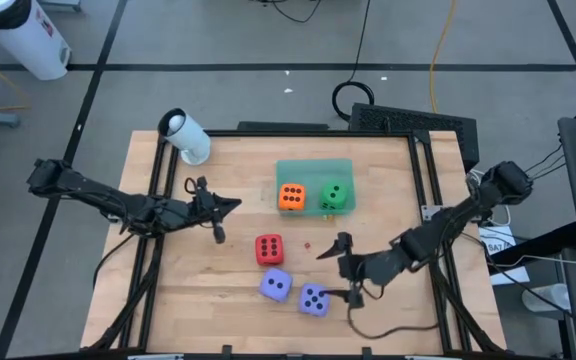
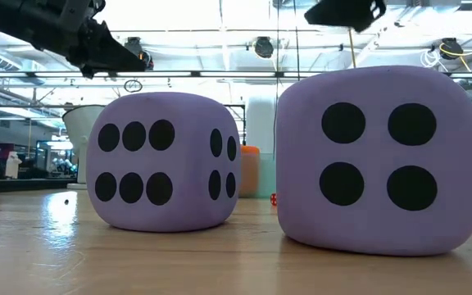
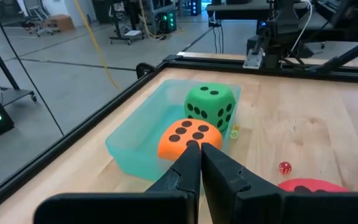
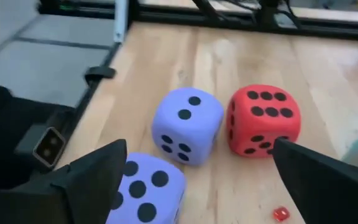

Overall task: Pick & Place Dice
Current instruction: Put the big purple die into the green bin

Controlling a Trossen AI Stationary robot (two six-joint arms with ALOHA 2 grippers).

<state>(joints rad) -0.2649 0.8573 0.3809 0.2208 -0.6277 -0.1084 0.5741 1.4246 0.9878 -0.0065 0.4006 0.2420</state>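
An orange die (image 1: 291,197) and a green die (image 1: 334,197) sit in a shallow translucent green tray (image 1: 313,167) at the table's far middle. A red die (image 1: 269,249) and two lavender dice (image 1: 275,286) (image 1: 314,300) rest on the wood nearer the front. My left gripper (image 1: 234,204) is shut and empty, left of the tray and pointing at the orange die (image 3: 188,137). My right gripper (image 1: 341,270) is open and empty, just right of the lavender dice. Its fingers (image 4: 98,171) are spread wide, facing those dice (image 4: 186,124) and the red die (image 4: 264,119).
A white cylinder (image 1: 185,136) lies at the table's far left corner. A tiny red die (image 1: 306,244) lies between the red die and my right gripper. Black frame rails (image 1: 423,180) run along the table's sides. In the low view the two lavender dice (image 2: 166,160) (image 2: 383,160) fill the foreground.
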